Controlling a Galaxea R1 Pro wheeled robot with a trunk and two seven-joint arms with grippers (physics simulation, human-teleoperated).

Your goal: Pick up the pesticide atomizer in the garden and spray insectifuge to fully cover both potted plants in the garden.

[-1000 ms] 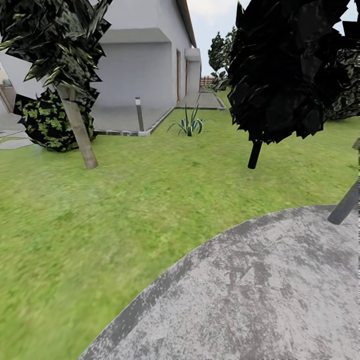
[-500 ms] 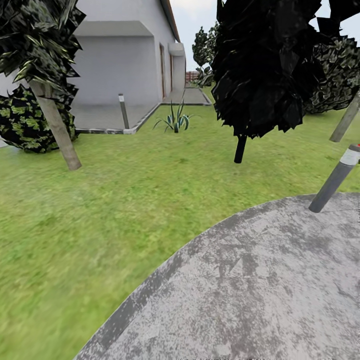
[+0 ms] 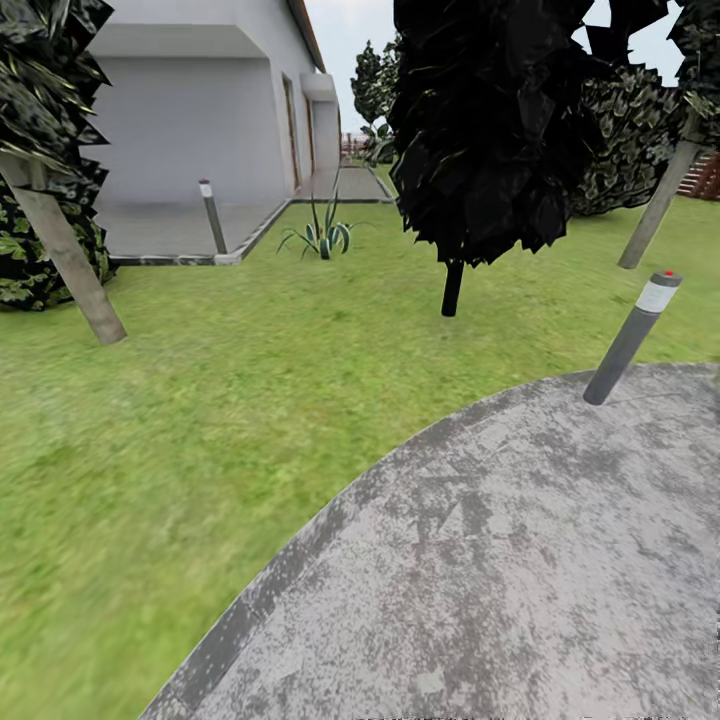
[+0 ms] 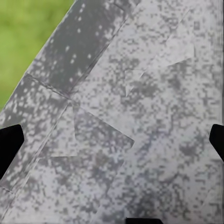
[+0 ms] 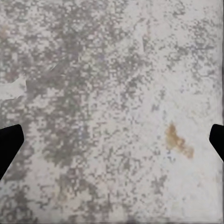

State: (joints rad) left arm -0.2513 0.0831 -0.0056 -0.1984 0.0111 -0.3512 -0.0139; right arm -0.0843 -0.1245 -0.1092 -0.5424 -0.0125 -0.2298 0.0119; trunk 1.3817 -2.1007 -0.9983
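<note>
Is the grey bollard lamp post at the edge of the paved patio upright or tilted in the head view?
Tilted: the grey bollard lamp post appears to lean right from its base on the mottled grey paved patio.

1. No text, brand, number or sign can be read anywhere.
2. The grey bollard lamp post with a white band and red cap (image 3: 632, 338), at about two o'clock on the patio edge, bears no lettering.
</note>
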